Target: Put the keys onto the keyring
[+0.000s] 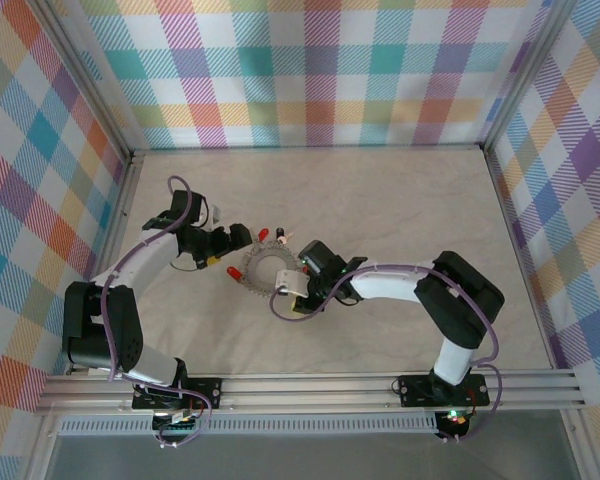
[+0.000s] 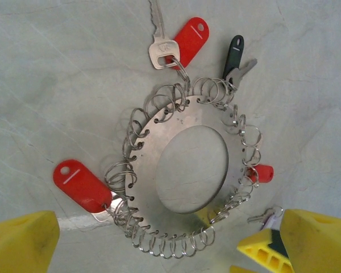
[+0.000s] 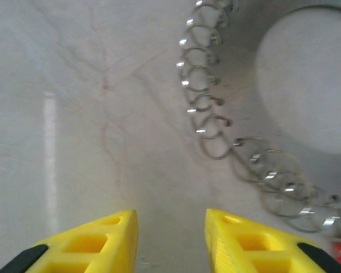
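The keyring [image 2: 159,133] is a flat grey ring rimmed with wire loops, lying on the table [image 2: 57,85]. Hanging from its loops are two red-tagged keys [image 2: 188,38] [image 2: 79,185], a dark-tagged key [image 2: 234,50] and a small red one [image 2: 263,173]. A pale lilac key [image 2: 267,216] lies loose beside the rim. My left gripper [image 2: 170,227] hangs wide open at the ring's left [image 1: 230,245]. My right gripper [image 3: 171,219] is open over bare table, the keyring [image 3: 244,114] ahead to its right. One of its yellow fingers [image 2: 261,253] shows by the lilac key.
Checked cloth walls [image 1: 320,70] close in the table on three sides, with aluminium posts in the corners. An aluminium rail [image 1: 310,385] carries both arm bases along the near edge. Bare table [image 1: 410,200] stretches behind and to the right of the ring.
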`<move>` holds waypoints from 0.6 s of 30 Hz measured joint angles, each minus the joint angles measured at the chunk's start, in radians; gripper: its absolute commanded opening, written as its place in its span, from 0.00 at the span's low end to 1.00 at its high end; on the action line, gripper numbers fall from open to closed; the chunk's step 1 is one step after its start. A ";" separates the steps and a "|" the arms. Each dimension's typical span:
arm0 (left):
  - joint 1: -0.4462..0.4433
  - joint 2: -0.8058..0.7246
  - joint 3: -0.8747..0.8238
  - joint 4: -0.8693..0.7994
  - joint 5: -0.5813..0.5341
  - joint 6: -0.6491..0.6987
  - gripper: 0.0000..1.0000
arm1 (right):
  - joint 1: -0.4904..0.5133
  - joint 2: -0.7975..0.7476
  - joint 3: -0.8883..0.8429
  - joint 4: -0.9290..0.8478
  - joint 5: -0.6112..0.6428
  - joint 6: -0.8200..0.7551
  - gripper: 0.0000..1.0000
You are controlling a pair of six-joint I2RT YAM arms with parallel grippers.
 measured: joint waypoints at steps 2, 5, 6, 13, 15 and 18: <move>0.000 0.000 0.000 -0.003 -0.008 0.002 0.99 | -0.007 0.005 0.013 0.018 0.006 -0.048 0.37; 0.000 0.006 0.001 -0.005 -0.011 0.002 0.99 | -0.006 0.035 0.038 0.082 0.034 -0.098 0.38; 0.000 0.010 0.001 -0.005 -0.012 0.002 0.99 | -0.007 0.047 0.046 0.095 0.040 -0.108 0.39; 0.000 0.013 0.001 -0.005 -0.011 0.001 0.99 | -0.026 0.115 0.109 0.088 0.037 -0.185 0.42; 0.000 0.013 0.001 -0.004 -0.011 -0.002 0.99 | -0.031 0.131 0.135 0.058 0.028 -0.209 0.42; 0.000 0.013 0.001 -0.004 -0.009 -0.003 0.99 | -0.038 0.143 0.161 0.017 0.017 -0.242 0.42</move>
